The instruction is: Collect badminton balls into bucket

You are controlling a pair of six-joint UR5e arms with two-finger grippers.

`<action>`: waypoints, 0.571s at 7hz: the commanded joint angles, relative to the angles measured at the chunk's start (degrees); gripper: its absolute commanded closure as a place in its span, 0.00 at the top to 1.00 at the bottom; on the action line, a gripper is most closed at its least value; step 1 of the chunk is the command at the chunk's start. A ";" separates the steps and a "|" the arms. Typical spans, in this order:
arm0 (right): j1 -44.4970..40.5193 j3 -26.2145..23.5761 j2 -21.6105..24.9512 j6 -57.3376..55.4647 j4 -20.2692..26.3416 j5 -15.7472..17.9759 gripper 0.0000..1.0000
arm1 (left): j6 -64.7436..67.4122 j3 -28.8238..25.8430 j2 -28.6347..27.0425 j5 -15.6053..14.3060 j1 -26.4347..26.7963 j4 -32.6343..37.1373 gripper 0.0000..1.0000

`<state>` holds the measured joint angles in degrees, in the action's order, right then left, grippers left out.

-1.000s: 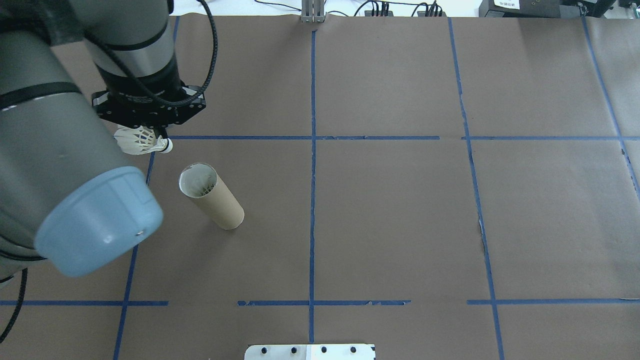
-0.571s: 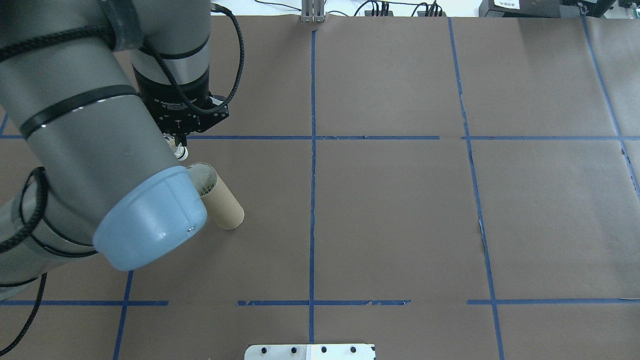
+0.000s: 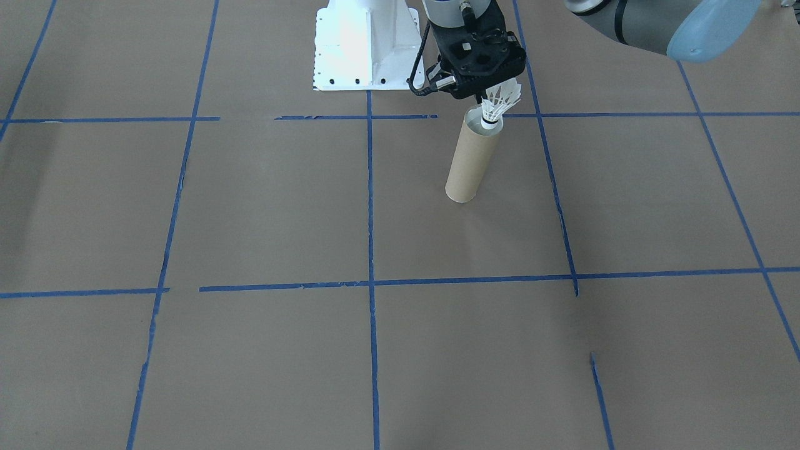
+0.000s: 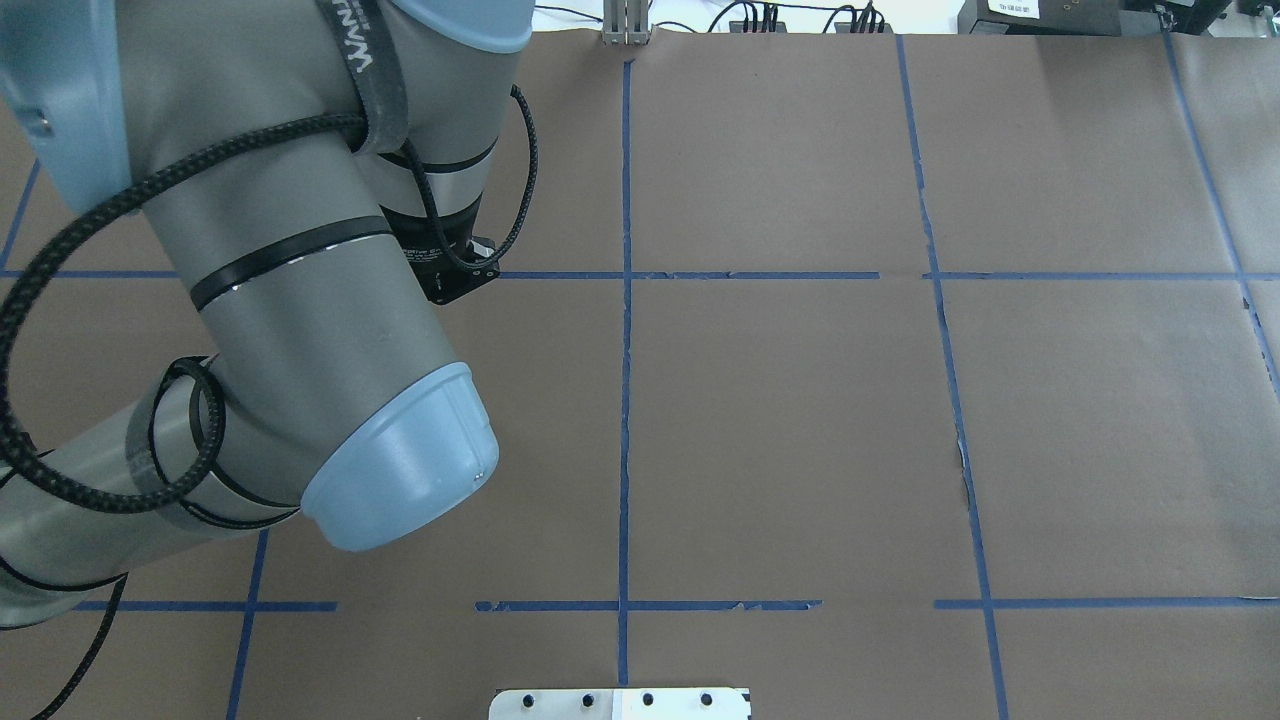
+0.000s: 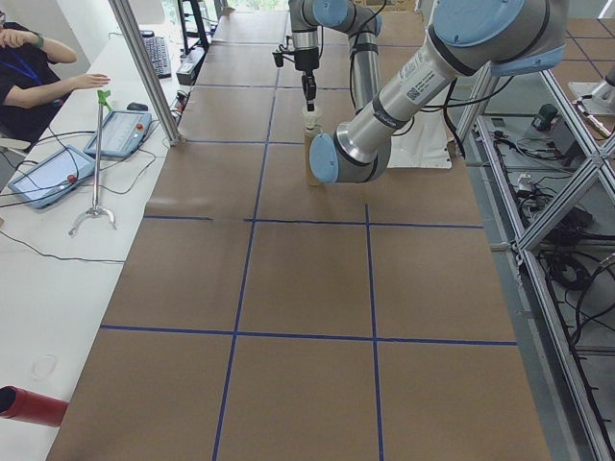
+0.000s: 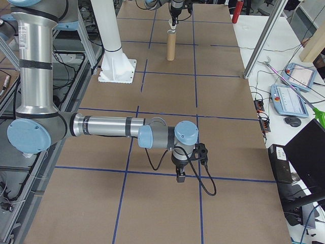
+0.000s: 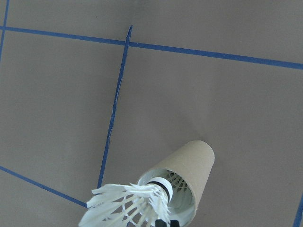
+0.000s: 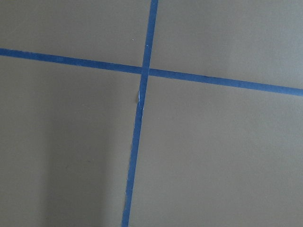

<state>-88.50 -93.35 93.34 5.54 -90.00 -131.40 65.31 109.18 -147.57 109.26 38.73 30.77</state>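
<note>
Holding the shuttlecock (image 3: 498, 104) cork-down over the tube's (image 3: 472, 157) open mouth, the left gripper (image 3: 494, 94) needed only to centre it before letting go.

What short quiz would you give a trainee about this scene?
1. True or false: the white feather shuttlecock lies loose on the brown paper-covered table.
2. The tall brown cardboard tube is: A lying on its side; B standing upright; C lifted by an arm.
3. Which hand holds the shuttlecock?

Key
1. False: the left hand holds it, cork tip down, at the tube's open mouth.
2. B.
3. The left; the right hand hangs over bare paper, far from the tube.
</note>
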 commanded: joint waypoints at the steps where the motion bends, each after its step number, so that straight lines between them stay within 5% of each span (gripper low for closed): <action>1: 0.00 -0.07 0.00 0.00 0.00 0.00 1.00 | -0.10 0.32 0.70 -0.01 -0.14 0.51 1.00; 4: 0.00 -0.07 0.00 0.00 0.00 0.00 1.00 | -9.24 8.40 4.55 -0.89 4.13 2.61 1.00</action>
<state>-88.51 -93.37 93.34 5.54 -90.00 -131.40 62.54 114.34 -145.12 108.60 39.83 31.93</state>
